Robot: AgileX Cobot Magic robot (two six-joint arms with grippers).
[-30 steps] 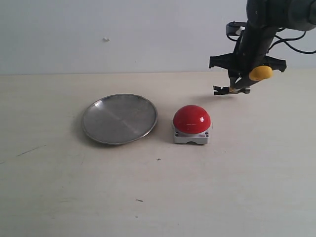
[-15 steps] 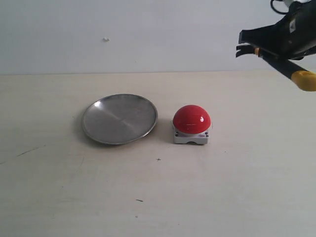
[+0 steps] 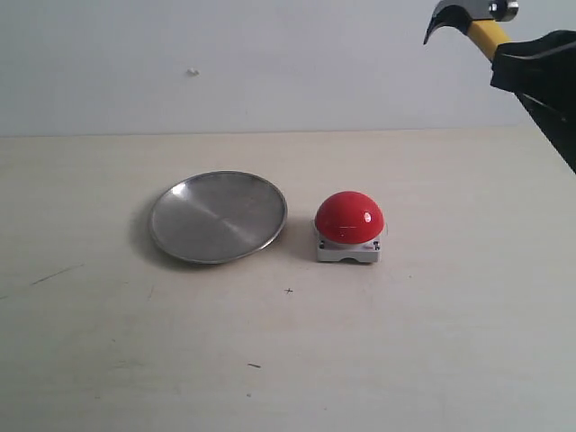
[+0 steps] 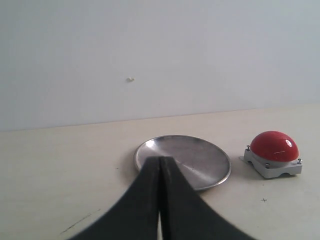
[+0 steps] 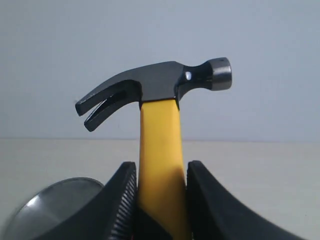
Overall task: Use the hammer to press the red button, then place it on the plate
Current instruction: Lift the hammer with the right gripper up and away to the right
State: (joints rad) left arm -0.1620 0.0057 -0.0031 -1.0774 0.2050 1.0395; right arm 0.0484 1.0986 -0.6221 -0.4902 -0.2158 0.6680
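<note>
Across the pale table (image 3: 405, 360), biggest item first: the plate (image 3: 218, 216), round brushed metal, nothing on it, left of centre in the exterior view.

Next, the hammer (image 3: 470, 16): high in the air at the upper right of that view, well above and to the right of everything on the table. Head up, claw toward the plate side. The right gripper (image 5: 160, 169) clamps the yellow handle below the head, one finger on each side.

Then the red button (image 3: 349, 219), a glossy dome on a grey base, just beside the plate's right rim but apart from it.

Smallest: the left gripper (image 4: 160, 162), jaws pressed together on nothing, aimed toward the plate, outside the exterior view.

Step in hand, as I judge it: hammer carried aloft, press not yet made. The next move calls for bringing the head across and down squarely onto the dome's crown. A glancing touch could slide off the glossy curve.
</note>
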